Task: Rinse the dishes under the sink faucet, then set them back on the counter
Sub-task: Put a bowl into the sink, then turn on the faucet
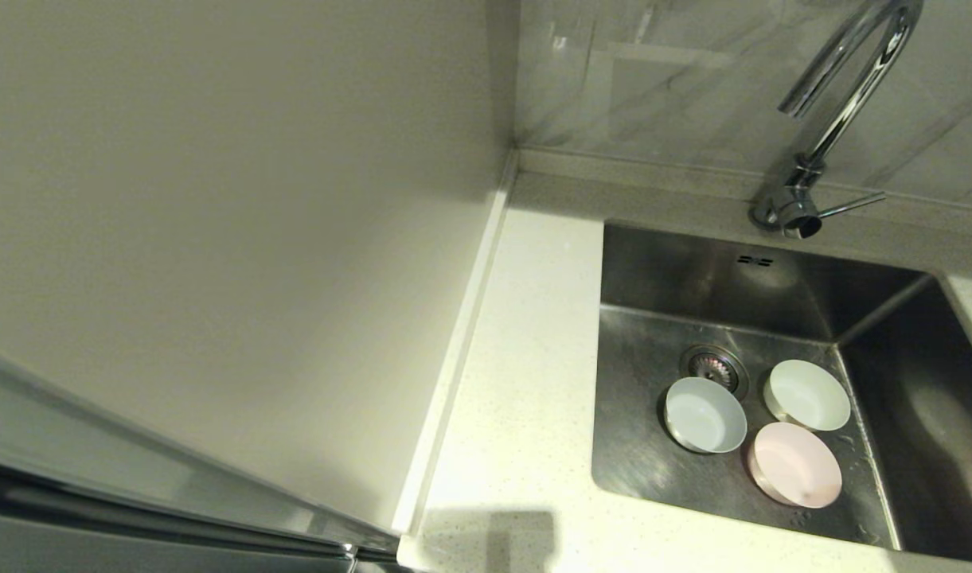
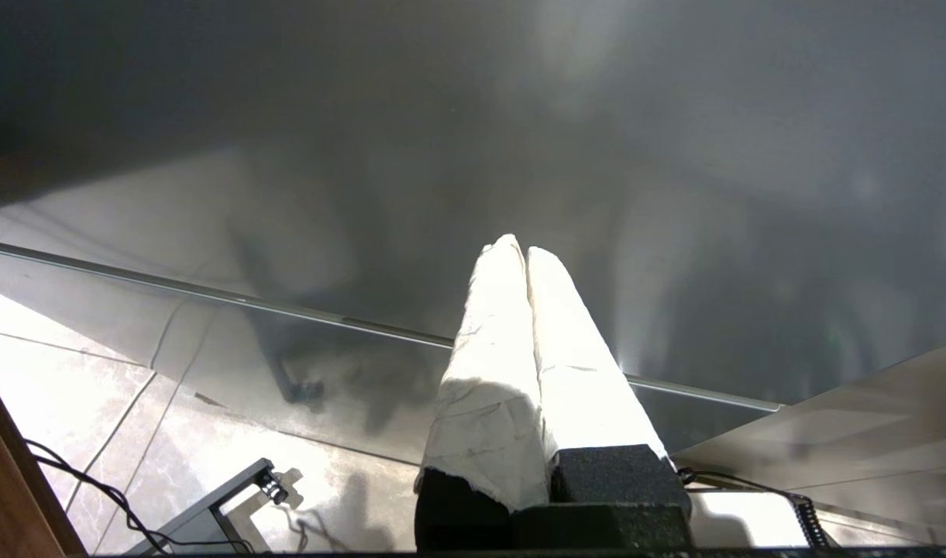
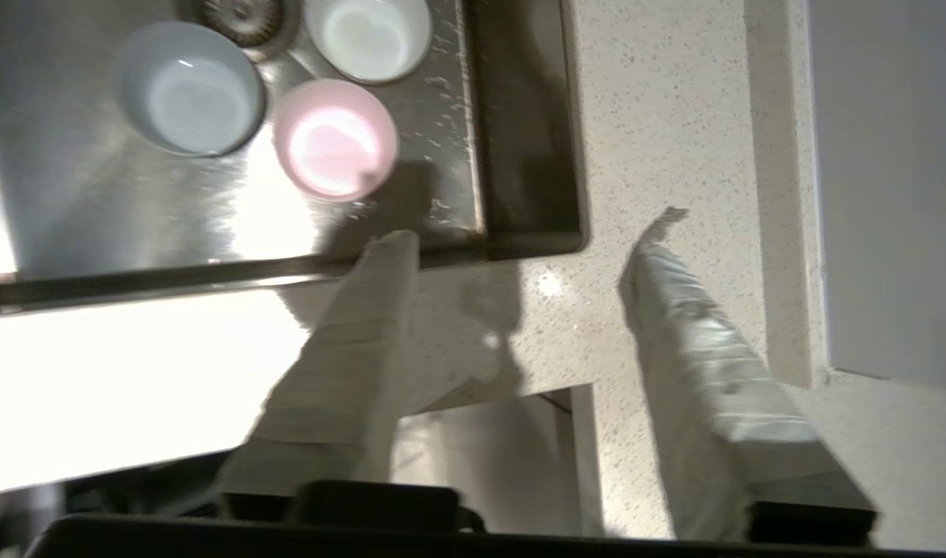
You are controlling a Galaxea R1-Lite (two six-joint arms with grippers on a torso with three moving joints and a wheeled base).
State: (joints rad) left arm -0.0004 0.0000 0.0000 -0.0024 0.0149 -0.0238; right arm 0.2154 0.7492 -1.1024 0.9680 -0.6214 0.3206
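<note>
The right claw [image 3: 523,232] hangs above the tabletop [image 3: 658,139] at the sink's near corner, its two white-wrapped fingers [image 3: 697,341] spread wide apart and grasping nothing. One fingertip hangs over the sink rim; the other is over the speckled stone.

The left claw [image 2: 517,252] is parked down low, away from the sink, over a tiled floor [image 2: 62,387], fingers pressed together and empty.

All three dishes sit upright on the bottom of the stainless sink [image 1: 637,446], clustered beside the drain strainer [image 1: 713,366]. The pale blue bowl [image 1: 704,415] overlaps the strainer's edge; the whitish-green bowl [image 1: 806,395] lies just beside the strainer on the other side; the pale pink bowl [image 1: 795,465] is nearest the front, close against the other two. Water droplets speckle the basin floor near the pink bowl. The chrome gooseneck faucet [image 1: 840,103] rises behind the sink with its lever [image 1: 852,205] pointing sideways.
</note>
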